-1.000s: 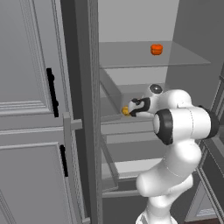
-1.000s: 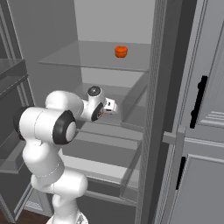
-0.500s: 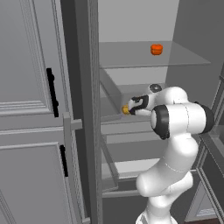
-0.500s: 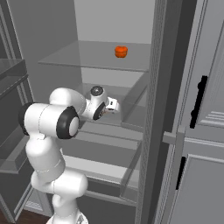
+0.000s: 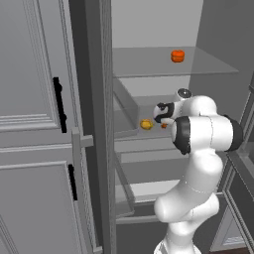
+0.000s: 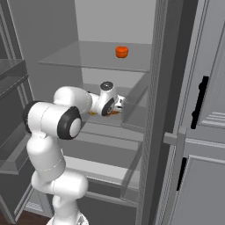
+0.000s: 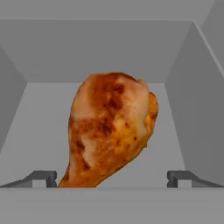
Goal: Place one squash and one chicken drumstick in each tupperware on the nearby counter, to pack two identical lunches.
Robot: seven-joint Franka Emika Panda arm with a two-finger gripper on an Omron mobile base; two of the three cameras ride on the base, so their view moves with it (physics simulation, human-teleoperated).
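Here the arm reaches into an open grey fridge, its fingers (image 7: 112, 177) spread wide at the bottom of the hand view, one tip low left and one low right, gripping nothing. A browned drumstick (image 7: 109, 133) fills the centre of that frame, lying in a grey bin (image 7: 188, 105) with its narrow end toward the lower left, between the two tips. In the left base view the gripper (image 5: 162, 115) sits mid-frame beside a small yellow-orange item (image 5: 146, 124), too small to identify. An orange squash (image 5: 177, 55) rests on the glass shelf (image 5: 149, 67) above, upper right of that frame; in the right base view the squash (image 6: 122, 52) sits top centre.
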